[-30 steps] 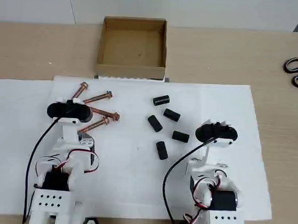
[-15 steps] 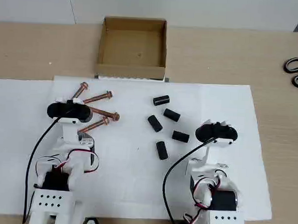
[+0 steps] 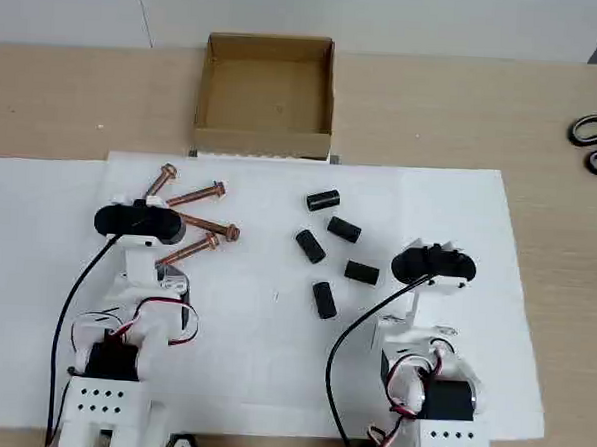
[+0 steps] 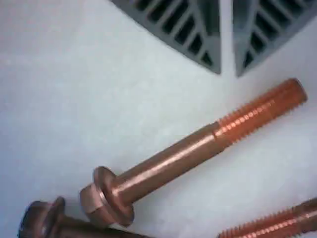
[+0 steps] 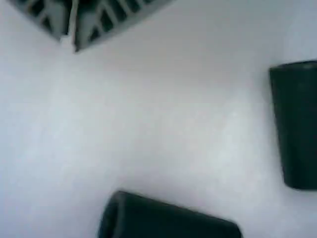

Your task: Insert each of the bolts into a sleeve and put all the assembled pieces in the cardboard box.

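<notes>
Nothing assembled yet, by my reading. I count four bolts [image 3: 197,194] lying loose on the paper [image 3: 271,362], clustered in front of the left arm, whose wrist covers part of the cluster, so there may be more. Five sleeves [image 3: 344,229] lie scattered mid-sheet, each bare, none with a bolt in it and none touching a bolt. The box [image 3: 263,142] sits past the far edge of the paper, open side up, with only its bare floor inside. So every insertion and every drop-off is left to do. The left gripper [image 4: 228,72] hangs just above the sheet, its tips close beside the threaded end of one bolt, fingers drawn almost together with a thin slit between them and nothing held. The right gripper [image 5: 73,43] sits low over bare paper near two sleeves, fingers pressed together, empty. Scissors [image 3: 595,142] lie on the table [image 3: 85,92] well off to the right — not part of the job.
</notes>
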